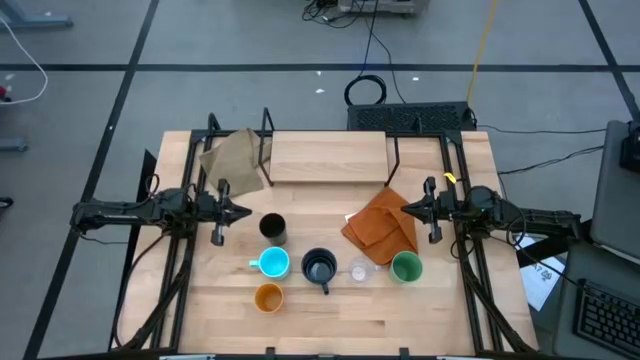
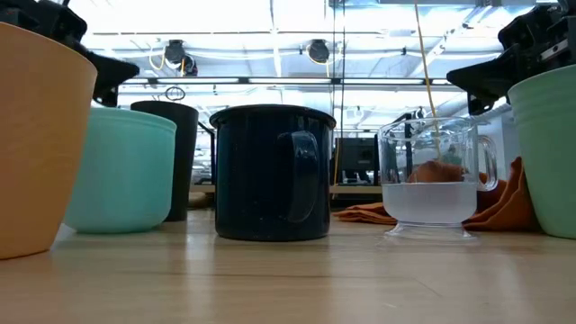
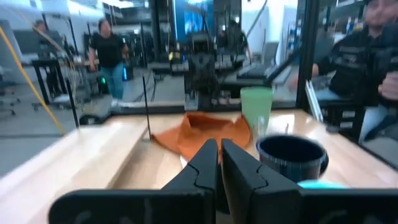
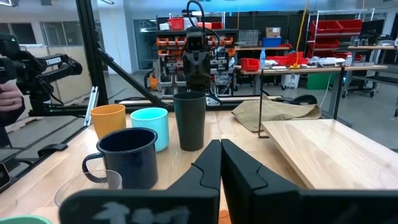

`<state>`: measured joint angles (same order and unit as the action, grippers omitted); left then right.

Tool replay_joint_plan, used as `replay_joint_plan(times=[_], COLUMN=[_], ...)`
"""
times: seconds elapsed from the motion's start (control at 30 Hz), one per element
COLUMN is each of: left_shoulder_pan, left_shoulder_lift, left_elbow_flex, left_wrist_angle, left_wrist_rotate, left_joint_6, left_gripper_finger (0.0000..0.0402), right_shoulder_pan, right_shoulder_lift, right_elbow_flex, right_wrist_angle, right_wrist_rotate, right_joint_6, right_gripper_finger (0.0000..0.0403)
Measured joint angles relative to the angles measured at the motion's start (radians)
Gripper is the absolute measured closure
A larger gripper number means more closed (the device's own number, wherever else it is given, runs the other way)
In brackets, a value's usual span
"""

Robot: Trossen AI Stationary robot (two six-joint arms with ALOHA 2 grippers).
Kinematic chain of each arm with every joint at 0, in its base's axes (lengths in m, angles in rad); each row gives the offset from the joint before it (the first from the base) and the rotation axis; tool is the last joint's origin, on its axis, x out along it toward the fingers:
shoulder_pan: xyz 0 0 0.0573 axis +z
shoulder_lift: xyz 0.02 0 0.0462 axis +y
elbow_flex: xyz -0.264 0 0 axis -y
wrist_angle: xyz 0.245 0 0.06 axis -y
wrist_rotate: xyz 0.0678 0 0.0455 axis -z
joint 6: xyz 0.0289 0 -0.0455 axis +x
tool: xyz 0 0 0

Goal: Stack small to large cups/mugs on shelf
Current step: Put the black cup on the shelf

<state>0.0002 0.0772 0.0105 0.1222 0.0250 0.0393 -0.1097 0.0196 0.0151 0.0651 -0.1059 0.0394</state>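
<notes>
Six vessels stand on the tabletop near its near edge: black cup (image 1: 272,228), light blue mug (image 1: 274,263), dark navy mug (image 1: 319,267), small clear cup (image 1: 359,270), green cup (image 1: 406,267) and orange cup (image 1: 268,297). The light-wood shelf (image 1: 328,157) stands at the far side with nothing on it. My left gripper (image 1: 245,211) hovers shut at the table's left, beside the black cup. My right gripper (image 1: 405,210) hovers shut at the right, over the edge of an orange cloth. Neither touches a cup.
An orange cloth (image 1: 380,225) lies crumpled between the shelf and the green cup. A tan cloth (image 1: 232,157) lies at the shelf's left end. Thin black shelf legs (image 1: 266,150) stand at its ends. People stand in the room beyond the table (image 3: 109,56).
</notes>
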Motion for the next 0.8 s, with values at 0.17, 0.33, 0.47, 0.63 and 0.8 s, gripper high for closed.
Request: replay_joint_plan(times=[0.17, 0.33, 0.47, 0.63, 0.8], left_shoulder_pan=[0.0, 0.0, 0.0, 0.0, 0.0], left_shoulder_lift=[0.0, 0.0, 0.0, 0.0, 0.0], left_elbow_flex=[0.0, 0.0, 0.0, 0.0, 0.0], left_wrist_angle=[0.022, 0.017, 0.016, 0.0, 0.02], left_wrist_rotate=[-0.001, -0.001, -0.001, -0.001, -0.001], left_joint_6=[-0.001, 0.012, 0.007, -0.025, -0.022], left_gripper_finger=[0.0378, 0.0378, 0.0378, 0.0378, 0.0378], right_shoulder_pan=[0.0, 0.0, 0.0, 0.0, 0.0], right_shoulder_lift=[0.0, 0.0, 0.0, 0.0, 0.0], right_elbow_flex=[0.0, 0.0, 0.0, 0.0, 0.0], right_wrist_angle=[0.001, 0.022, 0.036, 0.035, 0.036], right_wrist_rotate=[0.0, 0.0, 0.0, 0.0, 0.0], right_joint_6=[0.001, 0.001, 0.026, 0.035, 0.044], right_gripper_finger=[0.0403, 0.0403, 0.0403, 0.0403, 0.0403])
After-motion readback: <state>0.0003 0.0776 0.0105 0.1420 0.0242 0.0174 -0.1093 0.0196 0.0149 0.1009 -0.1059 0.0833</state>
